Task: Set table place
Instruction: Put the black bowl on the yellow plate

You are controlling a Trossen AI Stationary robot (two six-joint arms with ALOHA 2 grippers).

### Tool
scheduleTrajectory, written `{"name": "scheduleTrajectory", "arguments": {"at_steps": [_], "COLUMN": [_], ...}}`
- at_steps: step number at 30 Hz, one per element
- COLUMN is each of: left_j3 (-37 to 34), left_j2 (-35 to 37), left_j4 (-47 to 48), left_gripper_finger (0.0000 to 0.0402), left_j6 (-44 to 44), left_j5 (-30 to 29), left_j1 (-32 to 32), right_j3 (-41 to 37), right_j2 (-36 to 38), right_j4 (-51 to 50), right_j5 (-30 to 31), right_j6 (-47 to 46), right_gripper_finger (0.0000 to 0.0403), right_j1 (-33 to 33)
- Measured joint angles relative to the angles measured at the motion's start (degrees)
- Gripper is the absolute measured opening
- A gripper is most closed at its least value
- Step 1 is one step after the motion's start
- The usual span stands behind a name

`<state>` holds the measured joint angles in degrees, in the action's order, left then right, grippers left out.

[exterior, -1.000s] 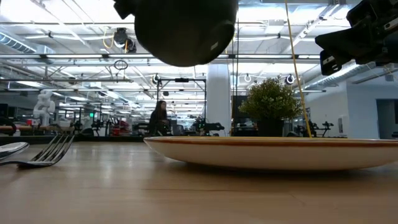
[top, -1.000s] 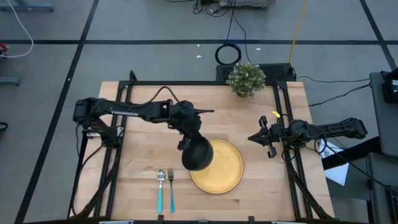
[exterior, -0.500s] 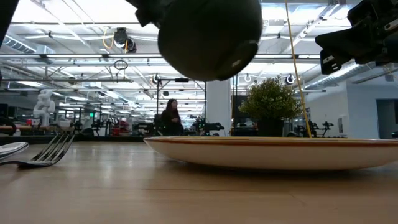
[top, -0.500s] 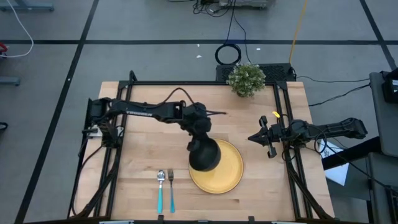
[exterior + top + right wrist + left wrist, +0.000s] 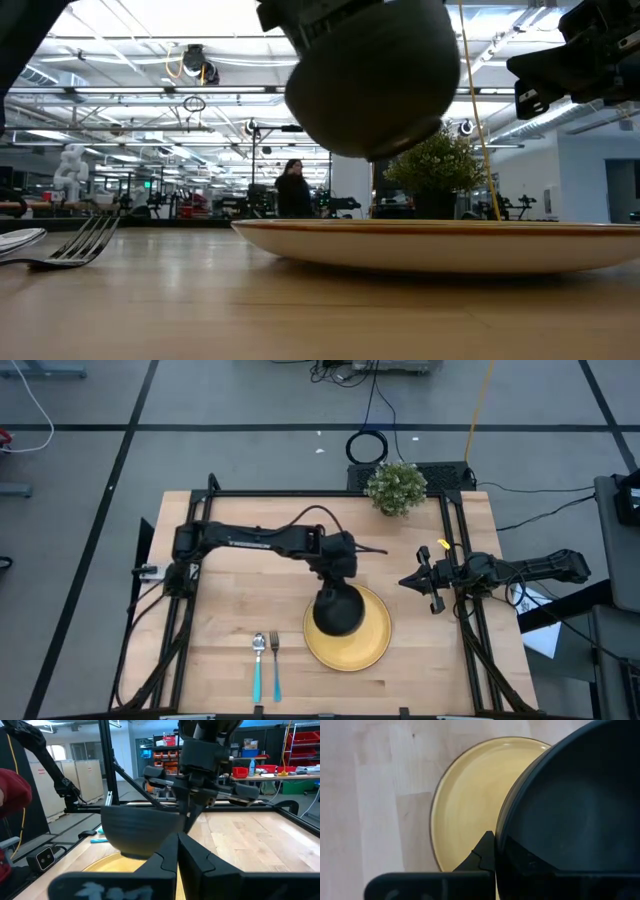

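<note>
My left gripper (image 5: 335, 584) is shut on a black bowl (image 5: 338, 613), held in the air over the round yellow plate (image 5: 362, 635) that lies on the wooden table (image 5: 230, 595). The low view shows the bowl (image 5: 375, 80) clear above the plate (image 5: 440, 245). A fork (image 5: 275, 660) and a spoon (image 5: 258, 662) with turquoise handles lie side by side left of the plate. My right gripper (image 5: 408, 582) is shut and empty, raised at the table's right side, right of the plate. My left gripper holds the bowl by its rim on the far side (image 5: 501, 832), one finger outside (image 5: 484, 851) and one inside the hollow. The fingers (image 5: 190, 815) come from above, pointing down. The bowl hangs below them, opening up, lifted clear of the plate.
A small green potted plant (image 5: 396, 487) stands at the table's far edge. Black frame rails (image 5: 455, 550) run along the table's left, right and far sides. Bare wood lies left of the cutlery and between plate and plant. A person (image 5: 293, 190) shows far off in the room behind.
My left gripper has carried the black bowl toward the table's right edge and somewhat lower, from over the plate's left rim to over its middle. The bowl stays lifted clear of the plate.
</note>
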<state>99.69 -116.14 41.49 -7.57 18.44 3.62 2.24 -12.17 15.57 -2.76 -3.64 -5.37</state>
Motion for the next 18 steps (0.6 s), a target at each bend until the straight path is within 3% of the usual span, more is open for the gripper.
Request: {"name": "scheduleTrajectory", "arguments": {"at_steps": [9,18], "left_j3": [7.59,8.68], "left_j2": [-3.68,-4.12], "left_j4": [10.38,10.83], "left_gripper_finger": [0.0003,0.0003], "left_j6": [-1.07,-0.72], "left_j5": [-4.18,-3.08], "left_j1": [-0.72,-3.01], "right_j3": [0.0,0.0], "right_j2": [0.01,-0.01], "right_j4": [0.0,0.0], "right_j5": [0.0,0.0], "right_j6": [0.0,-0.13], "right_gripper_finger": [0.0,0.0], "right_j1": [0.0,0.0]}}
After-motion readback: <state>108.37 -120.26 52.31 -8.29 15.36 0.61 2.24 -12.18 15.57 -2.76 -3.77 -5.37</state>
